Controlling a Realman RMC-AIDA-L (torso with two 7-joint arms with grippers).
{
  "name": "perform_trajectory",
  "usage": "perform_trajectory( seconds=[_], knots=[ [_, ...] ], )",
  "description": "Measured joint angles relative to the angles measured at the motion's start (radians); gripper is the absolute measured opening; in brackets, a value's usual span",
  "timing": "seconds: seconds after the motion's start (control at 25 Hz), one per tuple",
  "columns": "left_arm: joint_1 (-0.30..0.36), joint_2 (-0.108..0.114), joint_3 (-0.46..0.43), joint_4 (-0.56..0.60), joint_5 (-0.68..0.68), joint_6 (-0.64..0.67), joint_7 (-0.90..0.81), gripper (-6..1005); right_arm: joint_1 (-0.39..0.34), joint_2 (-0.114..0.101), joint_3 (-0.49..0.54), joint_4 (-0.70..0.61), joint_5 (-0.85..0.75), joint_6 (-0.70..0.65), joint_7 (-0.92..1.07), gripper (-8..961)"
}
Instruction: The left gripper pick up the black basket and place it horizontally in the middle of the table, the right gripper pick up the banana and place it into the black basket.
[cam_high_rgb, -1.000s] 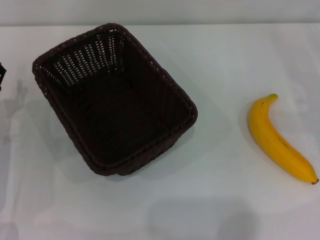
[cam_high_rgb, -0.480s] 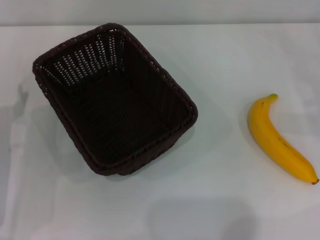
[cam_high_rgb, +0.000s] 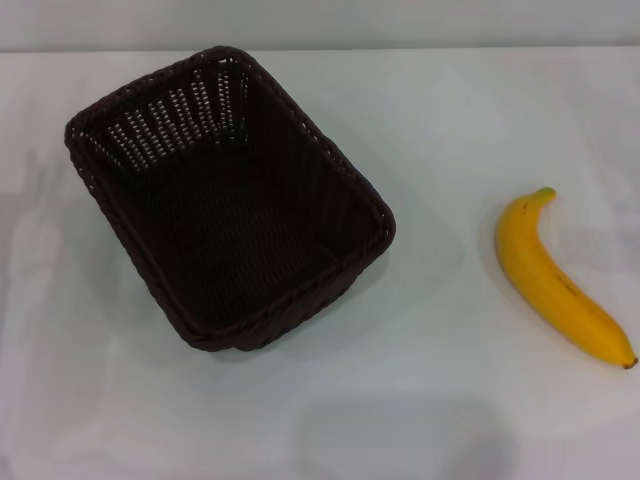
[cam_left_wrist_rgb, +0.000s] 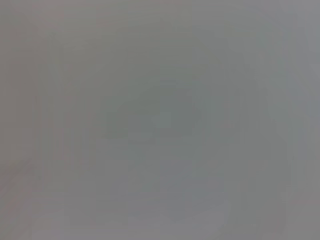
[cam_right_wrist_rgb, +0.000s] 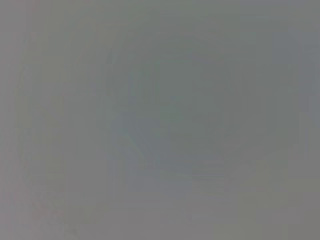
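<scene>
Left gripper gone from view (jaws unseen); black basket (cam_high_rgb: 230, 200), banana (cam_high_rgb: 560, 280) unmoved.

Woven wicker black basket (cam_high_rgb: 228, 200), smooth-skinned banana (cam_high_rgb: 558, 282), smooth white table (cam_high_rgb: 450, 130)

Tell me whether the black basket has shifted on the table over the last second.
No. The black basket sits at the same skewed angle, equally far from the banana on the table.
</scene>
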Motion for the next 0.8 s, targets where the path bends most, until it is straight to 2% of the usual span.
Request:
perform_trajectory(
  seconds=[0.12, 0.2, 0.24, 0.32, 0.44, 0.52, 0.6, 0.76, 0.8],
  knots=[
    [0.002, 0.005, 0.029, 0.119, 0.107, 0.057, -0.176, 873, -0.003, 0.0, 0.0, 0.0, 0.0, 0.001, 0.002, 842],
    [0.01, 0.015, 0.059, 0.238, 0.211, 0.098, -0.364, 871, -0.005, 0.001, 0.0, 0.0, 0.0, 0.003, 0.002, 842],
    [0.014, 0.023, 0.075, 0.29, 0.264, 0.113, -0.459, 871, -0.005, 0.002, 0.0, 0.0, 0.0, 0.003, 0.002, 842],
    [0.02, 0.059, 0.111, 0.399, 0.39, 0.136, -0.679, 870, -0.005, 0.004, 0.0, 0.001, 0.0, 0.003, 0.001, 842],
    [0.008, 0.143, 0.15, 0.505, 0.585, 0.138, -0.999, 870, 0.001, 0.006, 0.0, 0.007, 0.0, 0.003, -0.002, 843],
    [-0.01, 0.208, 0.178, 0.567, 0.701, 0.116, -1.195, 871, 0.005, 0.008, 0.0, 0.01, -0.001, 0.003, -0.003, 843],
    [-0.037, 0.265, 0.204, 0.619, 0.813, 0.082, -1.346, 871, 0.008, 0.009, 0.0, 0.012, -0.001, 0.003, -0.004, 843],
    [-0.131, 0.389, 0.226, 0.691, 1.056, -0.023, -1.594, 871, 0.018, 0.013, -0.001, 0.022, -0.002, 0.002, -0.004, 843],
    [-0.163, 0.415, 0.227, 0.693, 1.116, -0.059, -1.633, 871, 0.021, 0.014, -0.001, 0.029, -0.002, 0.002, -0.004, 843]
  ],
)
